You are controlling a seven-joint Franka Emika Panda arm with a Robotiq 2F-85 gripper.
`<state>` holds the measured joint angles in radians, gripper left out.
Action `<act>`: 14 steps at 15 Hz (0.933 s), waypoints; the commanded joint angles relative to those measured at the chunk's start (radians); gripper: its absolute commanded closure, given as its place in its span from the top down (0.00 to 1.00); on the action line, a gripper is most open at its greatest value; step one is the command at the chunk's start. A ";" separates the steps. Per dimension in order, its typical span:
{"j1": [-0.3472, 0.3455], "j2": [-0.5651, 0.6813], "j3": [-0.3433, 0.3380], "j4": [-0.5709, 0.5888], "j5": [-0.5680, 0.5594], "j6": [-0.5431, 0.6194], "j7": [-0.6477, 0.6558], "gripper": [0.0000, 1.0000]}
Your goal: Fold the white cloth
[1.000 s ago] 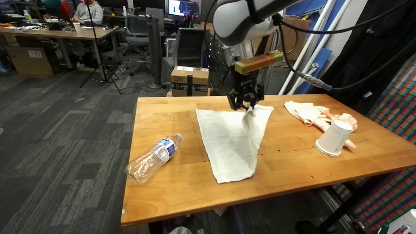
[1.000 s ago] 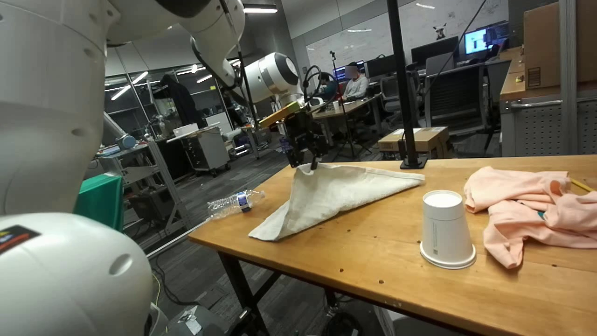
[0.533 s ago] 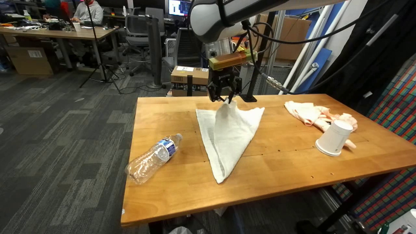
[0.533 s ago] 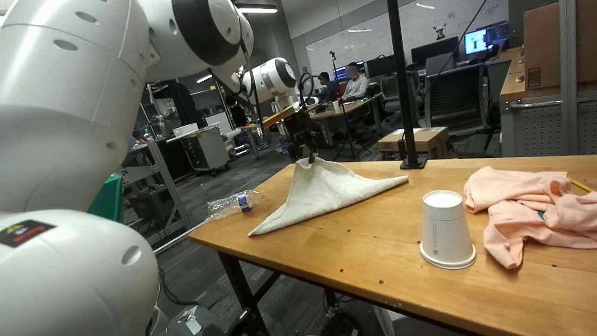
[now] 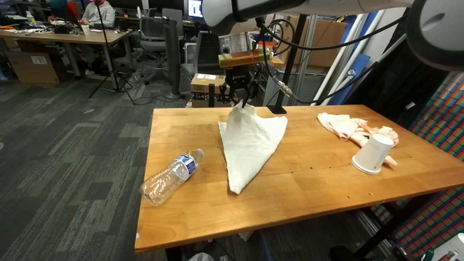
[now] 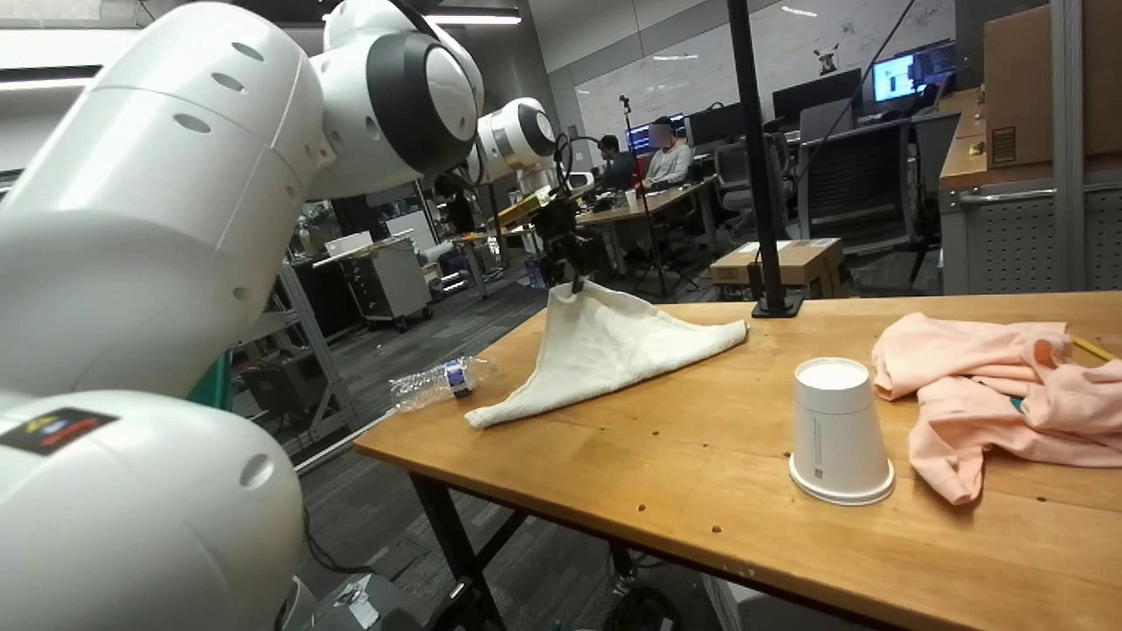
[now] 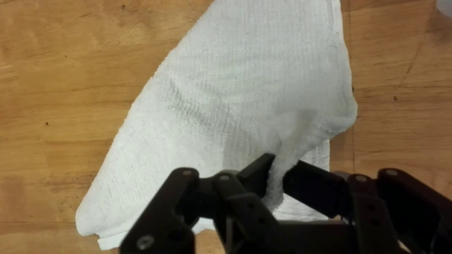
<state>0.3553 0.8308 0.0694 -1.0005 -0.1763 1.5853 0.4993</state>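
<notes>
The white cloth (image 5: 253,141) lies on the wooden table in both exterior views. One part is drawn up into a peak and folded over the rest, in a roughly triangular shape (image 6: 618,350). My gripper (image 5: 241,103) is at the peak, a little above the table. It also shows in an exterior view (image 6: 576,285), at the raised corner. In the wrist view, the black fingers (image 7: 284,161) pinch a bunched strip of the cloth (image 7: 226,91). Below the fingers, a lower layer of cloth shows flat on the table.
A clear plastic bottle (image 5: 172,177) lies left of the cloth. An upside-down white paper cup (image 5: 372,154) and a crumpled pink cloth (image 6: 990,394) are at the right. A black post (image 6: 770,219) stands at the table (image 5: 308,203) edge.
My gripper has moved left and slightly up in an exterior view, carrying the held cloth over the lower layer. The cloth's right and near corners have drawn inward. Bottle and cup are unmoved.
</notes>
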 commanded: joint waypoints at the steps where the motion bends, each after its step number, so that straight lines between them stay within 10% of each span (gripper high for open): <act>1: 0.019 0.087 -0.016 0.146 0.056 -0.073 0.034 0.35; 10: -0.040 0.058 -0.014 0.100 0.054 -0.057 0.055 0.96; 14: -0.114 0.009 -0.017 0.026 0.060 0.012 -0.002 1.00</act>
<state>0.2899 0.9023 0.0515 -0.9004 -0.1305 1.5451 0.5362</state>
